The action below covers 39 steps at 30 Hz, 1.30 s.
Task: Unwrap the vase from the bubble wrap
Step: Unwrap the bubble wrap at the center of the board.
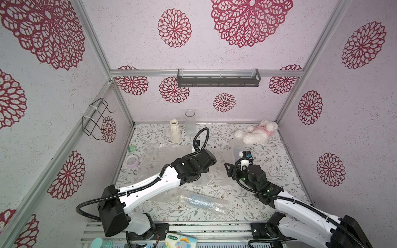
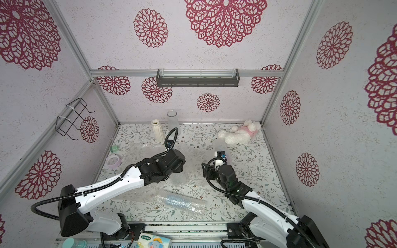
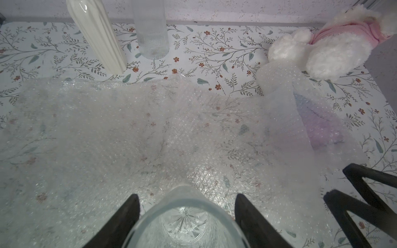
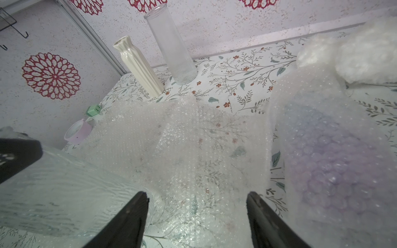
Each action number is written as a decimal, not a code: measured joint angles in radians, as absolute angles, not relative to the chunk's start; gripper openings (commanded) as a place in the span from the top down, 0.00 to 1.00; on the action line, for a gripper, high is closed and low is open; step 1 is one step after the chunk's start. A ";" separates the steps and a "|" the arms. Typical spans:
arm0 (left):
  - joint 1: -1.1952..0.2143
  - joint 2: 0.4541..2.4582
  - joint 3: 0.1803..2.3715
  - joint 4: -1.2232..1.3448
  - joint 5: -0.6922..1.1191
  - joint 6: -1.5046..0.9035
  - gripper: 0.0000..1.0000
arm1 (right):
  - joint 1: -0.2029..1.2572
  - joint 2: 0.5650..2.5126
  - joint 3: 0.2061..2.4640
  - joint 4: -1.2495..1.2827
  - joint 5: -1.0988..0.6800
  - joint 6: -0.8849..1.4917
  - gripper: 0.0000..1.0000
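table [image 1: 279,154]: leaf-and-flower print, boxed in by pale walls [image 1: 150,111] dotted with red rosettes
left gripper [image 3: 186,196]: closed on the vase [image 3: 184,225], one finger pressed to each side of it
vase: clear patterned glass, bare of wrap, held end-on to the wrist so that its star-cut base is seen through the glass
right gripper [image 4: 197,193]: spread wide, nothing caught between the fingers; it is held well above the bubble wrap [image 3: 129,133], just beside the left gripper and its vase
bubble wrap: one loose sheet is laid flat on the table, running from under both grippers' fingertips to well ahead of them; the print is seen through it
purple bundle [image 4: 326,163]: something purple is swathed in more wrap and set just beside the right gripper, on the side away from the left gripper, its far end right by the plush [image 1: 257,133]
blue bundle [image 1: 199,203]: a ribbed blue shape is rolled in wrap and laid behind both grippers, between the two forearms
white vase [image 1: 175,133]: stood upright well ahead of the left gripper, past the sheet's far edge
glass cylinder [image 1: 190,124]: stood upright just beside the white vase, by the back wall
tape roll [image 1: 132,161]: laid well off to the left gripper's left, near a green cube [image 1: 131,148]
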<state>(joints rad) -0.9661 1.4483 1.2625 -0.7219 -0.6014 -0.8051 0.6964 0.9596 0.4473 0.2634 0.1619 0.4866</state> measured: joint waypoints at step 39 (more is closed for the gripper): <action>-0.679 1.892 1.666 -0.418 -0.482 -0.463 0.46 | 0.694 0.953 0.333 0.382 0.162 0.460 0.23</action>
<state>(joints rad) -0.6788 1.8919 1.6665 -0.4179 -0.4820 -0.4629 0.6941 0.9527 0.3332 0.3817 0.1619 0.4599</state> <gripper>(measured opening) 0.691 0.770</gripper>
